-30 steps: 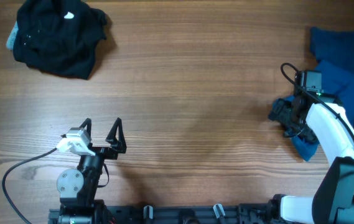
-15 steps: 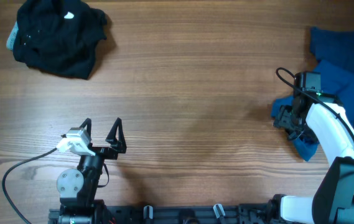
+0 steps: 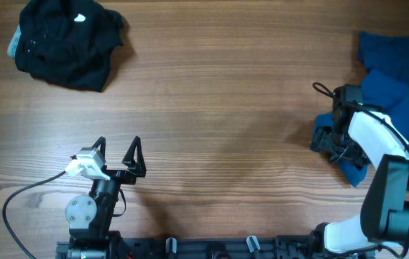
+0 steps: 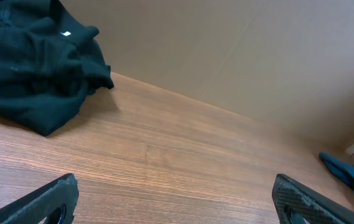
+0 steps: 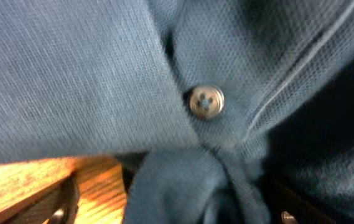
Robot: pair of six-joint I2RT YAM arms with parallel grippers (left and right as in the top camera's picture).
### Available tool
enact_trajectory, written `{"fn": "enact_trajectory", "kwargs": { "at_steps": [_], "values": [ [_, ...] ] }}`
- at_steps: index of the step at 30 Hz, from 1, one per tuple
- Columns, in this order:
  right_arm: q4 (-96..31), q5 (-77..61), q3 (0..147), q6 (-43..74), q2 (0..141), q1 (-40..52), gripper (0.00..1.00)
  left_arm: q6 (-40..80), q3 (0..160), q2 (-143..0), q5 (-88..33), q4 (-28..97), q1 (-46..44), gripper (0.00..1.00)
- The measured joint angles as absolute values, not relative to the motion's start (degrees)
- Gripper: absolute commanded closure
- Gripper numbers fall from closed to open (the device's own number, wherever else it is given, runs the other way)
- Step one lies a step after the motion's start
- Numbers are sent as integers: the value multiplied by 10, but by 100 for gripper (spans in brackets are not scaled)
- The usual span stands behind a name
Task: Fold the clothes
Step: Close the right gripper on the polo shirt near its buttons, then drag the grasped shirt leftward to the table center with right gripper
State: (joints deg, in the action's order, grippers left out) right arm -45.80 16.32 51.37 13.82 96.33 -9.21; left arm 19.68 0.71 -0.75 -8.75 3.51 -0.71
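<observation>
Two splayed hands: left hand [image 3: 118, 142] empty, right hand [image 5: 173, 205] astride polo shirt [image 5: 89, 81]; black garment [image 3: 64, 47]: label [image 3: 80, 19] unreadable.

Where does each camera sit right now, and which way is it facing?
Overhead: above the table, looking straight down; both arms show, with left gripper and right gripper.
Left wrist: low, looking across the wood at the black garment; own open fingers at the bottom corners.
Right wrist: close against the blue shirt, button centred; finger ends barely show.
Shared: overhead and left wrist both show the black garment.
</observation>
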Motion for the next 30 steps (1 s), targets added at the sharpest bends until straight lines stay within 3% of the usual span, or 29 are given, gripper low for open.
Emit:
{"fn": "enact_trajectory", "kwargs": {
  "at_steps": [5, 9, 13, 17, 30],
  "values": [
    [-451, 161, 520, 135, 972, -92, 30, 197, 7, -8, -88, 35, -7, 0],
    [-464, 166, 532, 133, 983, -92, 69, 197, 7, -8, -88, 35, -7, 0],
    [-497, 168, 553, 140, 992, -93, 77, 197, 7, -8, -88, 35, -7, 0],
    [-529, 154, 590, 154, 993, -93, 94, 197, 7, -8, -88, 35, -7, 0],
    [-582, -98, 787, 184, 968, -59, 96, 197, 7, -8, -88, 35, -7, 0]
  ]
}}
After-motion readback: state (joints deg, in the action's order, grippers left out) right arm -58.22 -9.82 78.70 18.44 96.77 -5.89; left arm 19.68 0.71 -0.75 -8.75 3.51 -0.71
